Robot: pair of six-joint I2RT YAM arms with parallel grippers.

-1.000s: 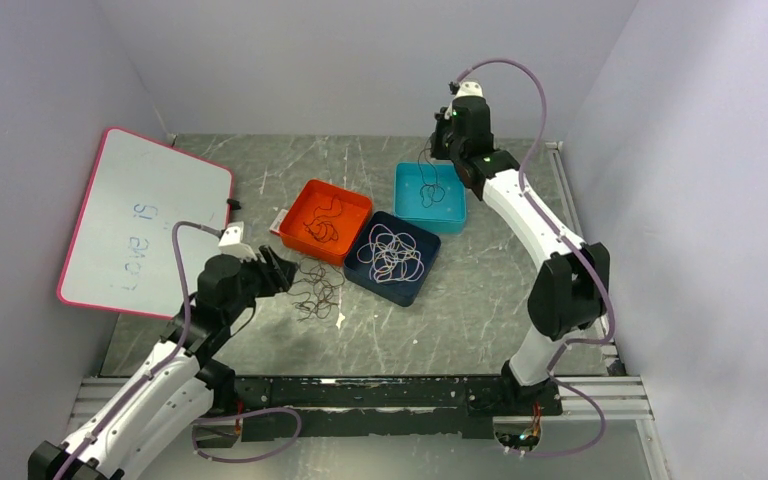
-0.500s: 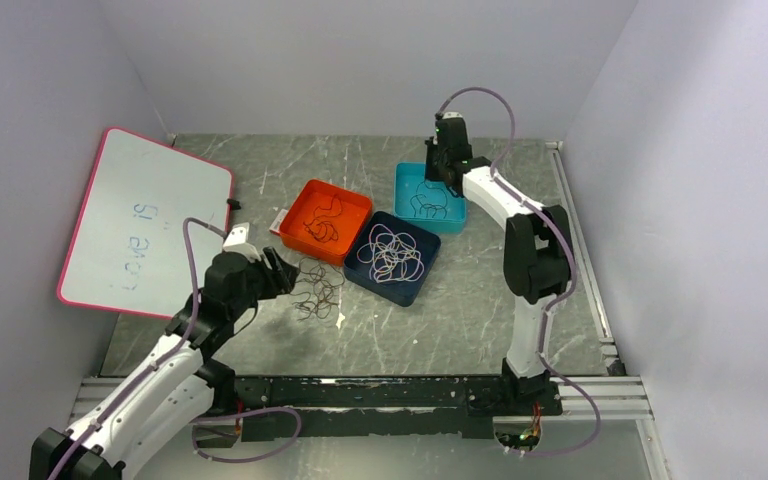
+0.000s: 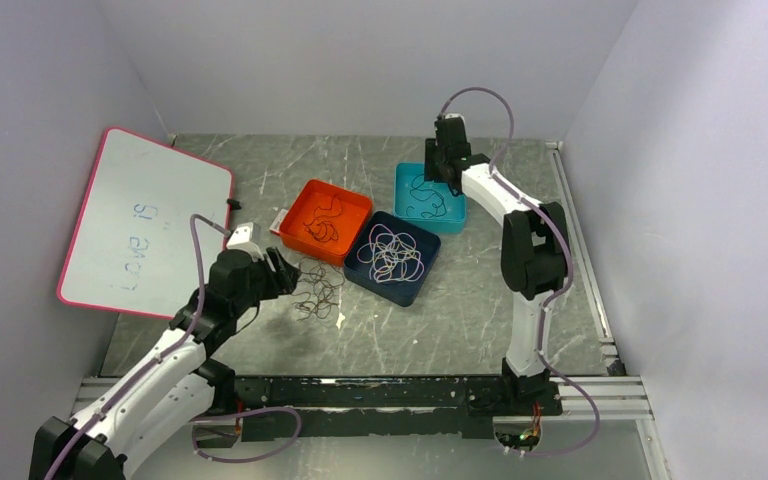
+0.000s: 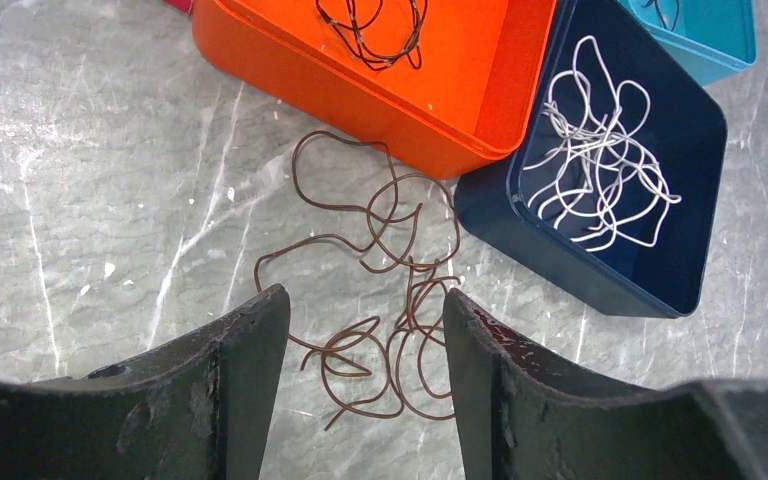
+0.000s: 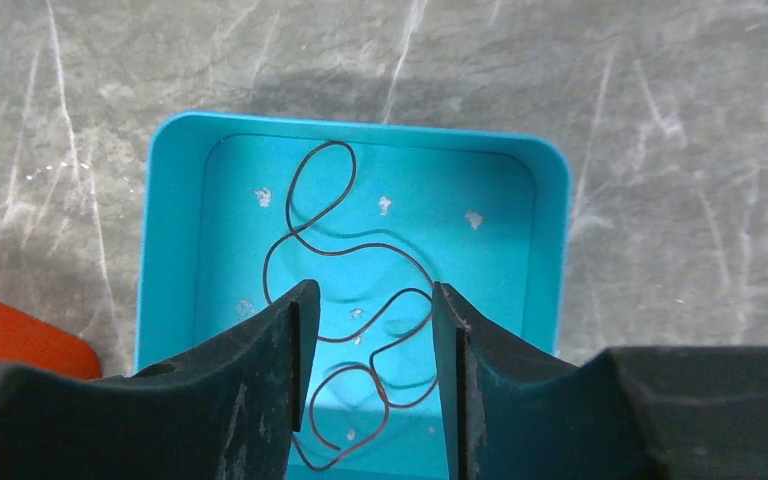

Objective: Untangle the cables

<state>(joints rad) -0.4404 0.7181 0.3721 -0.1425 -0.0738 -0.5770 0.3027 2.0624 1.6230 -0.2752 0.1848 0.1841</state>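
White cables [image 4: 600,150] in top and left-wrist views alone

A dark grey, stone-patterned desk [image 3: 460,300], streaked and flecked with white, forms the bottom of a small booth. Plain pale lavender-grey panels close it in on three sides: a back wall [image 3: 360,60], a left wall [image 3: 30,100] and a right wall [image 3: 700,200]. A whiteboard [image 3: 145,220] with a pink rim and faint blue writing sits tilted at the left wall. A silvery near rail [image 3: 610,398] and a side rail [image 3: 585,260] border the desk. The light is soft and even, with only faint shadows.
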